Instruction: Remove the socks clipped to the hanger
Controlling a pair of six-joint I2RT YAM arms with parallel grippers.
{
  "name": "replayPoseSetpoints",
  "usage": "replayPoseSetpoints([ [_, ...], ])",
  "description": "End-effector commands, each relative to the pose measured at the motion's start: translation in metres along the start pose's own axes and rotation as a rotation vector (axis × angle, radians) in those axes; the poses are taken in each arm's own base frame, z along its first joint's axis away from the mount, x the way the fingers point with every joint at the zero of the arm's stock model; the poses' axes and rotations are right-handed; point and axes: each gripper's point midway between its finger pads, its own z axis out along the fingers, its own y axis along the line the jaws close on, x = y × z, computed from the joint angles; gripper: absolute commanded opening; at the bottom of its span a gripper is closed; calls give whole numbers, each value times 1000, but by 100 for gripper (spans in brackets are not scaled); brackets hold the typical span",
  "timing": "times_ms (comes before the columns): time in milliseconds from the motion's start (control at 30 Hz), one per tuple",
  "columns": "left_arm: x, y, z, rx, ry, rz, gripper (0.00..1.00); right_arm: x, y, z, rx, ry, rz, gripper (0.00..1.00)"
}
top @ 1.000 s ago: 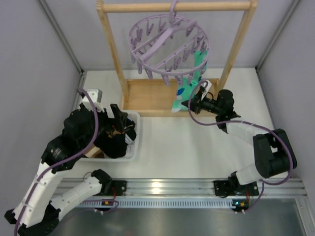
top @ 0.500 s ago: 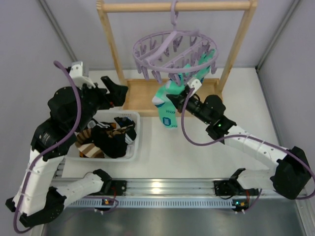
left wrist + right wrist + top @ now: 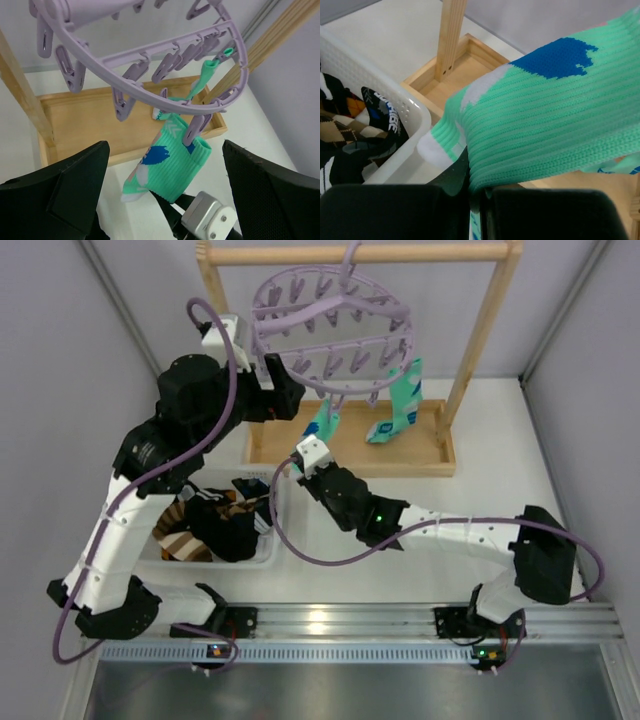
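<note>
- Round lavender plastic drying hanger (image 3: pixel 170 42) hooks over the top bar of the light wooden rack frame (image 3: pixel 228 350). Most of its pegs hang bare.
- Two mint-teal knitted socks with blue and white marks are clipped to it. The near sock (image 3: pixel 167 162) hangs by its cuff from a peg on the hanger's front rim. The far sock (image 3: pixel 206 77) hangs from the rim beyond, toward the right arm's side.
- Right gripper (image 3: pixel 479 200) is clenched on the lower edge of the near sock, just below the hanger. The fabric runs straight in between its fingers.
- Left gripper (image 3: pixel 164 150) is spread fully wide and carries nothing. It sits beside the hanger's rim, facing the near sock; how close, I cannot tell.
- Key relation: the near sock's long axis runs from its peg down and out from the hanger's front rim to the right gripper. The right arm is the one on it. A pull along that axis, away from the peg, looks like the freeing move.
- White perforated plastic basket (image 3: pixel 268 540) sits on the bench below the hanger, on the left arm's side. It holds loose socks (image 3: pixel 215 525), black and brown-patterned, already off.
- Risk, as a judgement: the hanger may swing on its hook with the pull instead of the peg letting go.
</note>
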Motion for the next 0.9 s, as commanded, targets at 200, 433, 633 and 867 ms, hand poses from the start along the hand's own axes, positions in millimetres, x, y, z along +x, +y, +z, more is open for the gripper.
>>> replayPoseSetpoints([
  [200, -15, -12, 6, -35, -55, 182, 98, -25, 11, 5, 202, 4, -140, 0],
  [433, 6, -13, 24, -134, -24, 256, 98, -34, 25, 8, 214, -25, -142, 0],
  [633, 25, -6, 45, -200, 18, 265, 98, -35, 24, 5, 240, -40, -128, 0],
  [867, 41, 2, 62, -268, 46, 268, 91, -33, 32, 6, 226, -35, -150, 0],
])
